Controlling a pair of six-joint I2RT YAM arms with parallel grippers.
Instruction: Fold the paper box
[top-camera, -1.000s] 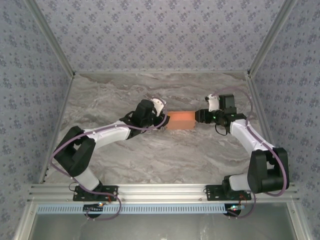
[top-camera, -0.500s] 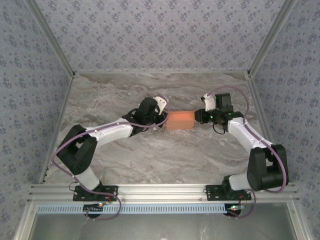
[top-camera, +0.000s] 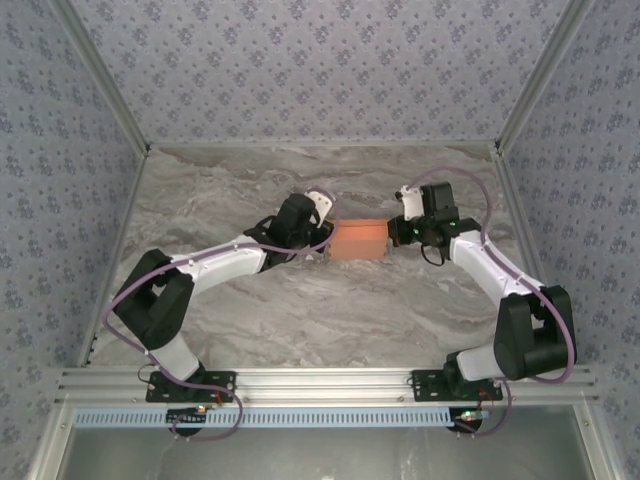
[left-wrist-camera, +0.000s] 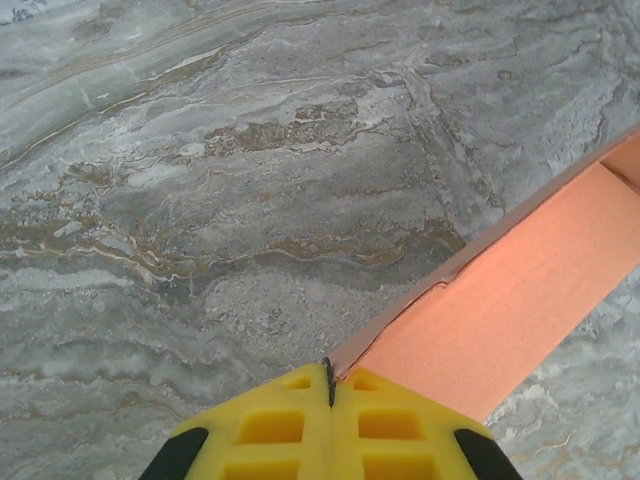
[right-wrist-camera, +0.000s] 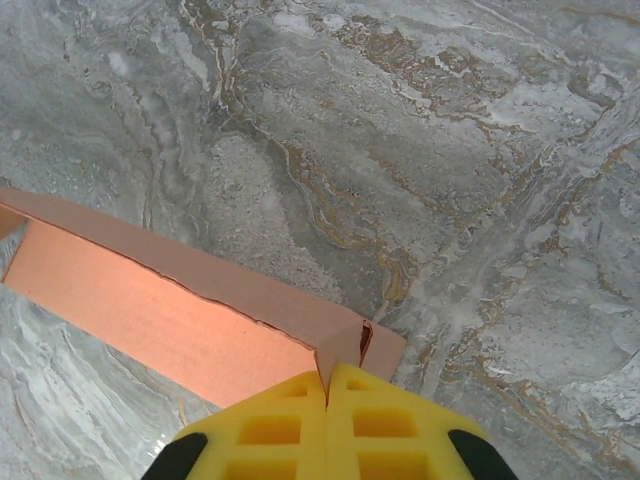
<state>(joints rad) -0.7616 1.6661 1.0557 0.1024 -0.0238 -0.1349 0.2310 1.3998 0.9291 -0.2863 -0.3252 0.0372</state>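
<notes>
We see the paper box (top-camera: 360, 240) over the grey marble table (top-camera: 300, 320), directly between the two grippers. We cannot tell whether it rests on the table or is lifted a little. From above it looks like a small salmon-orange block, longer from left to right. The left gripper (top-camera: 327, 243) is at the left end of the box and the right gripper (top-camera: 394, 236) is at the right end of the box. Each one touches the box.

In the left wrist view, the left gripper (left-wrist-camera: 330, 385) is clenched. Its yellow pads (left-wrist-camera: 270, 428) meet along one thin dark line, and an edge of the box (left-wrist-camera: 510, 300) runs straight into this line, so the gripper is pinching the thin cardboard. From there the box stretches away up and to the right, with one orange face turned to us and a narrow wall along its upper side.

In the right wrist view, the right gripper (right-wrist-camera: 327, 385) is clenched in the same way, and a corner of the box (right-wrist-camera: 170, 320) goes in between its pads (right-wrist-camera: 265, 430). Here the box stretches away to the left. A short slit shows in the cardboard just beside the pads. The marble surface (right-wrist-camera: 450, 150) lies behind the box.
</notes>
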